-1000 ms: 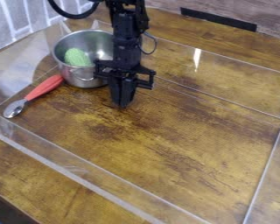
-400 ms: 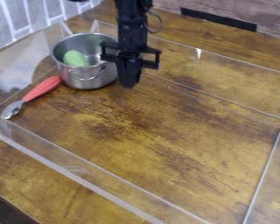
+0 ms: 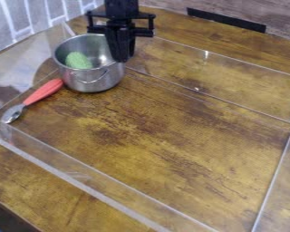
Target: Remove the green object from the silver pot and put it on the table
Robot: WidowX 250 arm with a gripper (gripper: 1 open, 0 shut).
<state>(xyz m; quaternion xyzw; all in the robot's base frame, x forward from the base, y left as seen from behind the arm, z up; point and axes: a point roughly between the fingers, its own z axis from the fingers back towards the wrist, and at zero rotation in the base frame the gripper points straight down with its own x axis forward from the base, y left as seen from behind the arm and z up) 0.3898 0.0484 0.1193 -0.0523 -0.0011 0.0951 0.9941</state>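
The green object [image 3: 79,60], a small light-green lump, lies inside the silver pot [image 3: 90,78] at the table's back left. My black gripper [image 3: 120,53] hangs pointing down above the pot's right rim, beside and above the green lump, not touching it. Its fingers look pressed together with nothing between them. The dark wood table [image 3: 184,127] stretches to the right and front of the pot.
A red-handled metal utensil [image 3: 33,95] lies on the table left of the pot, its metal end near the clear acrylic wall [image 3: 62,172]. More acrylic walls border the back and right sides.
The gripper has risen from just above the tabletop in front of the pot and shifted up-left in the picture, now hanging over the pot's right rim. The green lump and pot have moved slightly.
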